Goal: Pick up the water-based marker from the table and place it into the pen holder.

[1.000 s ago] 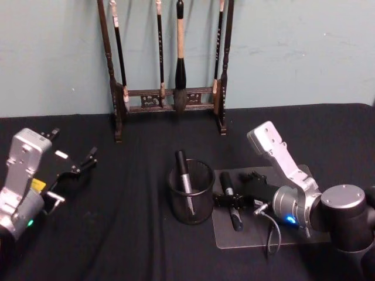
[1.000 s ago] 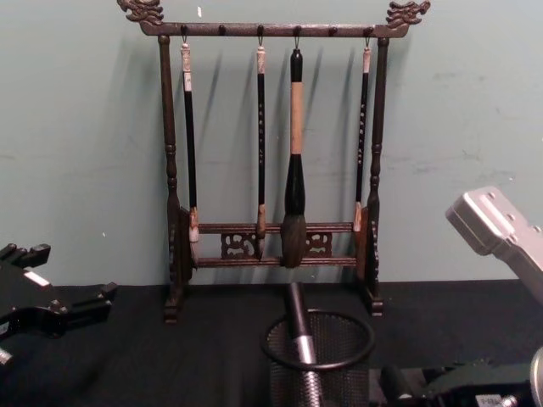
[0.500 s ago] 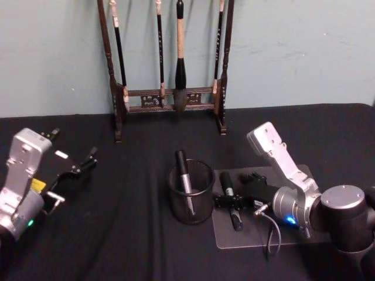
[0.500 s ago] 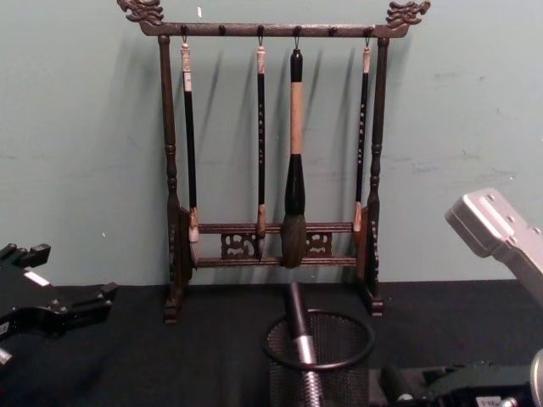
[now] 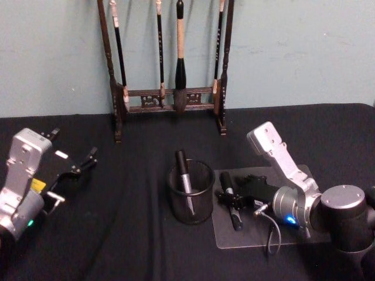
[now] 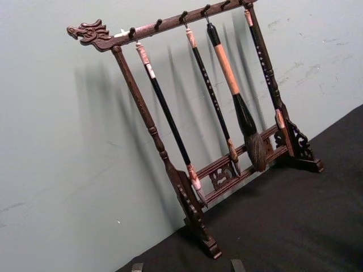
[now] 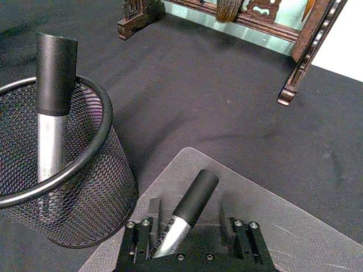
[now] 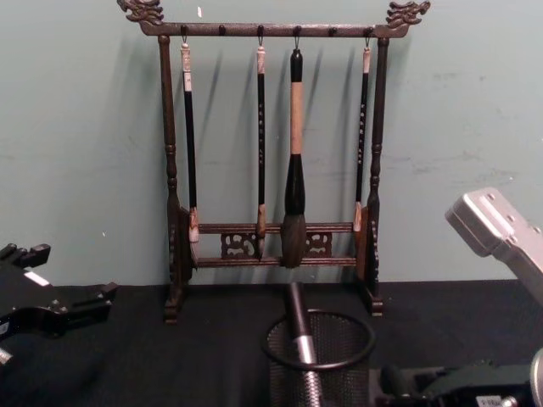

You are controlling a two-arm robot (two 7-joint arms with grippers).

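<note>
Both spread apart: right end effector (image 5: 232,201) astride the marker (image 7: 193,199) beside the pen holder (image 5: 202,208), left end effector (image 5: 75,174) parked.

The water-based marker (image 5: 231,204), silver-barrelled with a black cap, lies just right of the frame's centre on the greyer mat patch (image 5: 252,237) of the black-clothed table (image 5: 117,234), just beside the upright round black wire-mesh pen holder (image 5: 190,202) at centre, where another capped marker (image 5: 184,172) leans.
</note>
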